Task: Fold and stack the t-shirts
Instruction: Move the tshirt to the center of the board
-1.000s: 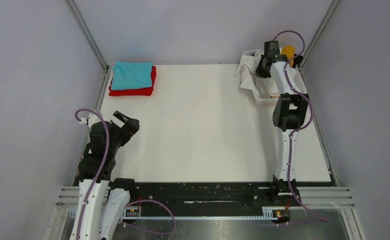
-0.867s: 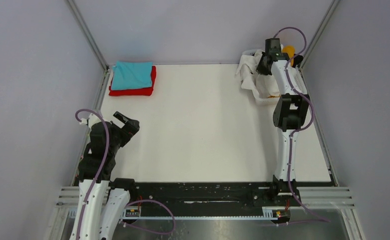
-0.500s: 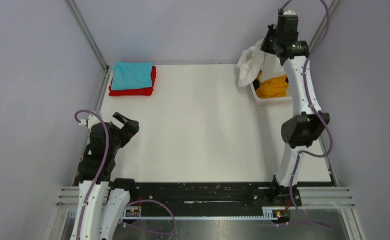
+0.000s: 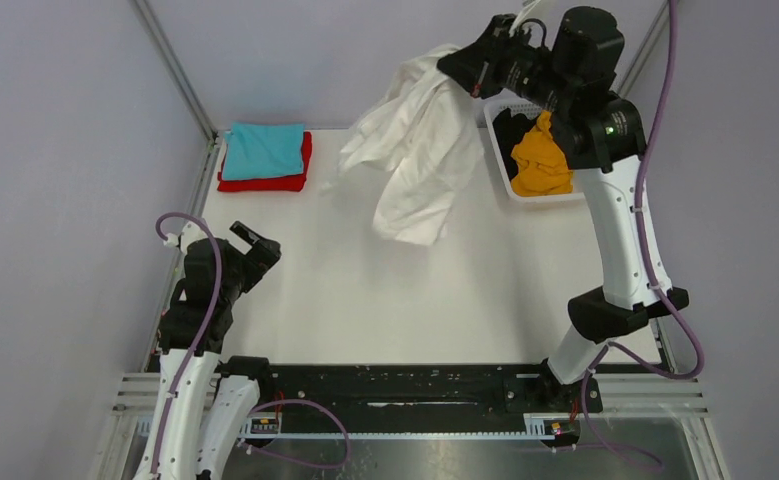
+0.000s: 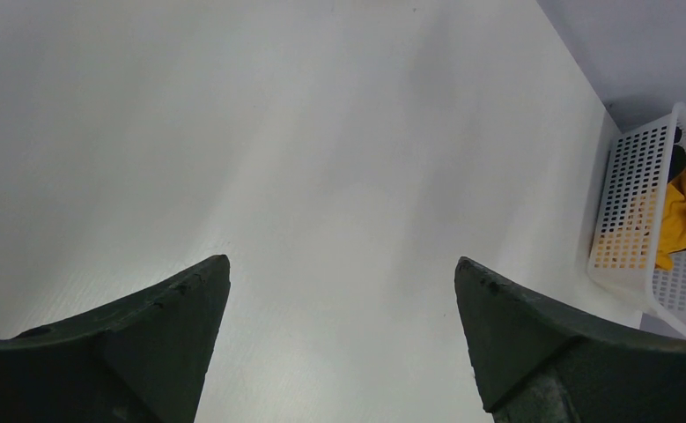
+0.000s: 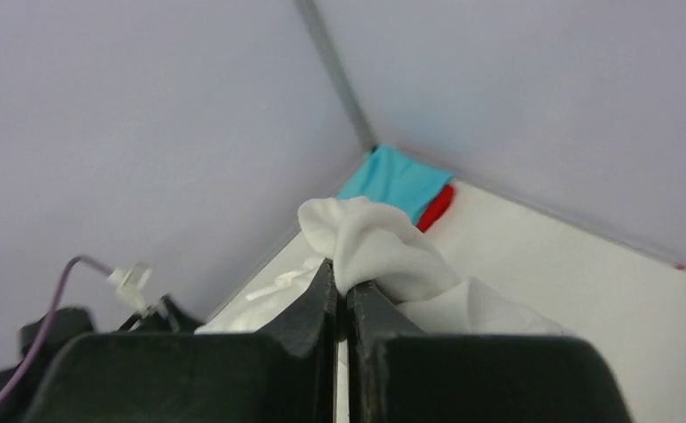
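The step in hand looks to be bringing the next shirt to the folding area. At the upper right of the top view the right hand [image 4: 468, 66] is holding the white shirt [image 4: 415, 150] up in the air over the far part of the bench [image 4: 385, 300]. In its wrist view the fingers are pressing together on a bunched fold of the cloth, and a knob of white is bulging out above them.

The white shirt is hanging down and to the left from that single grip in long crumpled folds. One flap is spreading toward the upper middle of the frame and the lowest edge is dangling over the bench. Whether that edge is touching the surface I cannot tell.

In the upper left corner of the bench the teal shirt [image 4: 263, 148] is lying folded on the folded red shirt [image 4: 265, 183]. At the upper right the basket [image 4: 527, 197] is holding the orange shirt [image 4: 543, 155] and the black shirt [image 4: 510, 128], both crumpled.

The left hand [image 4: 255, 245], at the lower left, is hovering with its fingers wide apart and nothing between them.

The next move probably calls for laying the white shirt flat on the open middle of the bench. The cloth is big and limp and gripped at one point only, so the free left hand will likely be needed to spread it out.
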Controlling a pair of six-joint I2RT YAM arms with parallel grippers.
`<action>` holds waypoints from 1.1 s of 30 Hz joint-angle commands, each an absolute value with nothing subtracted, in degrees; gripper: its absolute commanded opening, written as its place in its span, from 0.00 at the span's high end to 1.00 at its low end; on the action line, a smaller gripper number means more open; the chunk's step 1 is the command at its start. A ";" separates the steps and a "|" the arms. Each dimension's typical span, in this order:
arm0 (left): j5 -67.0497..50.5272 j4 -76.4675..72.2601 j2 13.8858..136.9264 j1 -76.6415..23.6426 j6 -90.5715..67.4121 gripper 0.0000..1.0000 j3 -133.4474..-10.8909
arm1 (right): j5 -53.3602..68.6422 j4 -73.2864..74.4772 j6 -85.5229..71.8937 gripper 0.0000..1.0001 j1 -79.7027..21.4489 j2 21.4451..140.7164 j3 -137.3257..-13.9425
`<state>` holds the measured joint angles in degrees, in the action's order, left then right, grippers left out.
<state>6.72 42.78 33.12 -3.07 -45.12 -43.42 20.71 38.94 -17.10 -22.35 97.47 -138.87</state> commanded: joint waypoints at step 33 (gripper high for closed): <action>-2.31 27.84 63.70 -20.00 -49.54 0.01 -35.10 | -1.02 20.45 -24.16 0.01 -32.29 61.64 -50.06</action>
<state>-1.83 32.60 63.05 -17.98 -47.11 -37.23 -0.38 25.58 -26.98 -30.65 56.62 -42.19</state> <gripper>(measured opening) 0.992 0.990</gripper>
